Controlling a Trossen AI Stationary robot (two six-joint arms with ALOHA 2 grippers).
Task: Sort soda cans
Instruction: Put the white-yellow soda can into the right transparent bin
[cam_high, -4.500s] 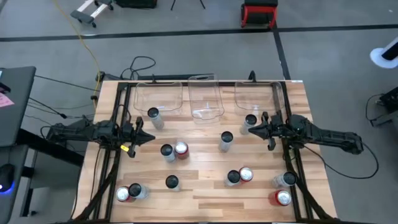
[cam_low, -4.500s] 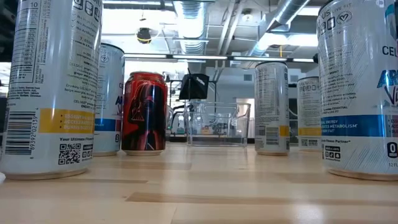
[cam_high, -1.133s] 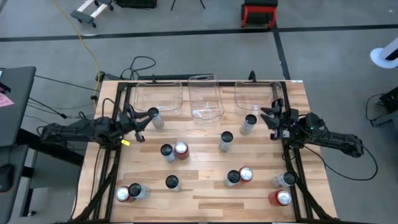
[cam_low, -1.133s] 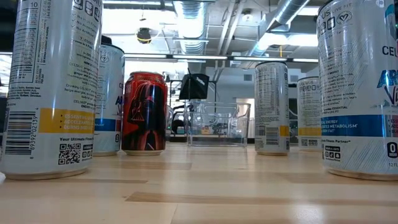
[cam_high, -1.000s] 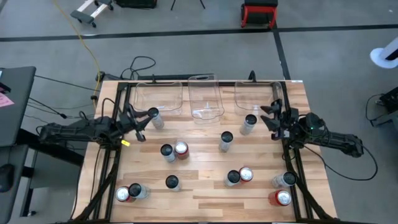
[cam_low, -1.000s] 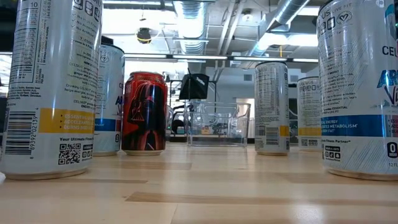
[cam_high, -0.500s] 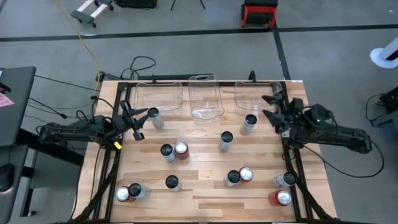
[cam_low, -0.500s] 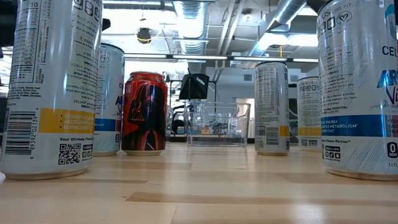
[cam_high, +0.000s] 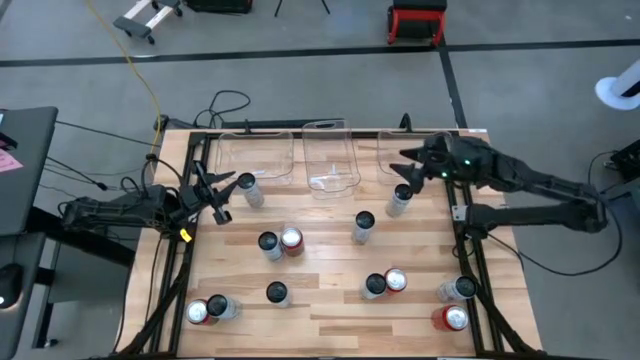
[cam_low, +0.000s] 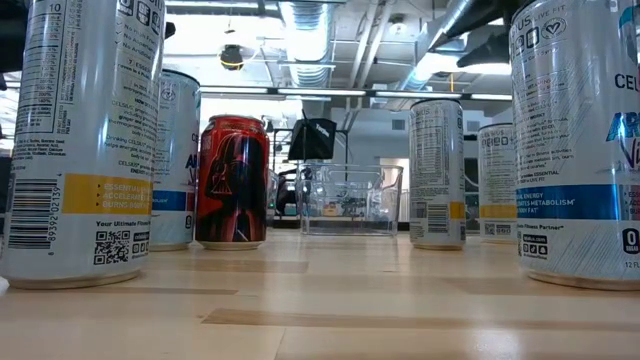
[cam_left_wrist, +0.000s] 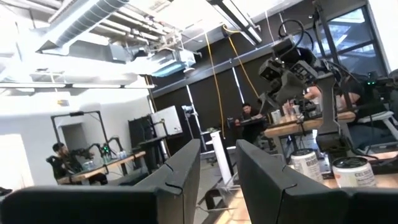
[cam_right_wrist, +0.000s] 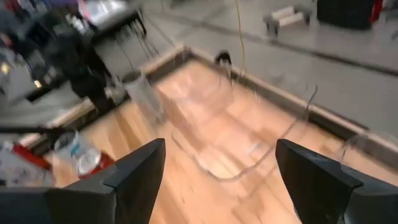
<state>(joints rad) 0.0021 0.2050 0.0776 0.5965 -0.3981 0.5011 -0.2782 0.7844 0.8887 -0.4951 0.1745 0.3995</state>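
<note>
We saw a bench (cam_high: 330, 300) of pale wood planks, smooth with a soft satin sheen in the low view. The soda cans (cam_low: 232, 180) looked like thin metal: the red ones glossy, the silver-grey ones (cam_low: 437, 172) printed over a brushed, lightly shiny skin. Three bins (cam_high: 330, 155) at the far edge were clear, glossy plastic. The fingers (cam_right_wrist: 317, 180) of the right end effector (cam_right_wrist: 219, 177) appeared matt dark plastic, as did those (cam_left_wrist: 180, 177) of the left end effector (cam_left_wrist: 217, 180). The floor (cam_high: 300, 90) was dull grey, seemingly concrete.
</note>
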